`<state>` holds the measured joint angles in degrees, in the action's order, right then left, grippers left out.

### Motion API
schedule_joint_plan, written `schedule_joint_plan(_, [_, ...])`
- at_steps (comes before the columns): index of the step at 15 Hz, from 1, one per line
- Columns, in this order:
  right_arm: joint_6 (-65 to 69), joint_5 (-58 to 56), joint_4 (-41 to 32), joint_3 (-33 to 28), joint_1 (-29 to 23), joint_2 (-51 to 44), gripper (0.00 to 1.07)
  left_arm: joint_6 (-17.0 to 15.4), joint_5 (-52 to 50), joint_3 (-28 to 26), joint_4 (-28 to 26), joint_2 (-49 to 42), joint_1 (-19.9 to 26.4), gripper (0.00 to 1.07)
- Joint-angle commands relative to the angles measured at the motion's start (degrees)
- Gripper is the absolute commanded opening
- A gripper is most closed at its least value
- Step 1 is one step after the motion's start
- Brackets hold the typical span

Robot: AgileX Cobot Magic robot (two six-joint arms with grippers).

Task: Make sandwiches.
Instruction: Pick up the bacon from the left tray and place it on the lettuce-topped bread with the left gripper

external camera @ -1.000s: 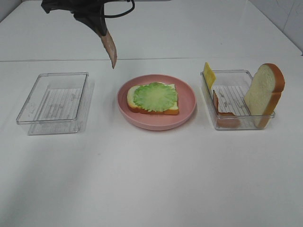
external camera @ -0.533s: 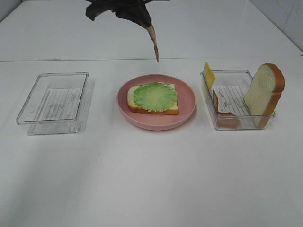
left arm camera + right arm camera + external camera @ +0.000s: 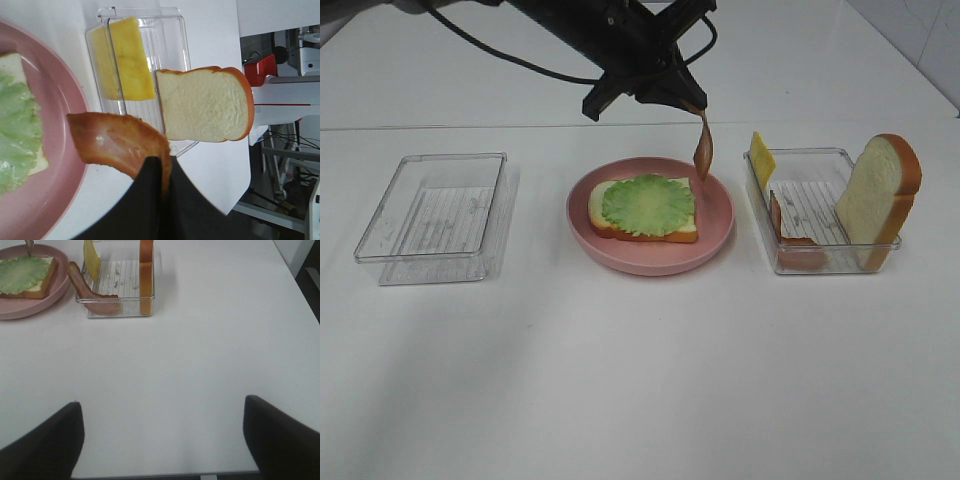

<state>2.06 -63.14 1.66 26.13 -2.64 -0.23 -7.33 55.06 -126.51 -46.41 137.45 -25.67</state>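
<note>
On the pink plate (image 3: 650,258) lies a bread slice topped with a green lettuce leaf (image 3: 648,205). My left gripper (image 3: 685,100) reaches in from the back left. It is shut on a reddish-brown bacon strip (image 3: 702,145) that hangs over the plate's far right rim. The left wrist view shows the black fingertips (image 3: 155,175) pinching that strip (image 3: 120,142) beside the lettuce (image 3: 17,130). The right tray (image 3: 820,262) holds a yellow cheese slice (image 3: 761,157), an upright bread slice (image 3: 878,195) and another bacon strip (image 3: 790,240). My right gripper (image 3: 162,440) is open and empty over bare table.
An empty clear tray (image 3: 435,205) stands left of the plate. The right wrist view shows the plate (image 3: 30,310) and the right tray (image 3: 115,302) with its bacon (image 3: 90,292), cheese (image 3: 91,257) and bread (image 3: 146,275). The table's right edge is well away from that tray.
My left arm has swung right and down with the bacon strip, from above the table's back left to over the plate's far right rim. Nothing else moved.
</note>
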Motion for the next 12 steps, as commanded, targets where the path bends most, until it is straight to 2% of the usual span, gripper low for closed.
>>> schedule_joint_plan(1, [-0.5, 0.1, 0.2, -0.2, 0.3, -1.5, 0.85, 2.1, -1.5, -0.2, -5.1, 2.5, -0.5, 0.0])
schedule_joint_plan(6, [-0.5, 0.1, 0.2, -0.2, 0.3, -1.5, 0.85, 2.4, -1.3, -0.2, -5.0, 6.7, -0.5, 0.0])
schedule_joint_plan(9, [-0.5, 0.1, 0.2, -0.2, 0.3, -1.5, 0.85, 0.6, 0.1, -0.2, -0.2, 7.2, 0.6, 0.0])
schedule_joint_plan(12, [-0.5, 0.1, 0.2, -0.2, 0.3, -1.5, 0.85, -1.8, 2.5, -0.2, 8.0, 7.2, 1.4, 0.0])
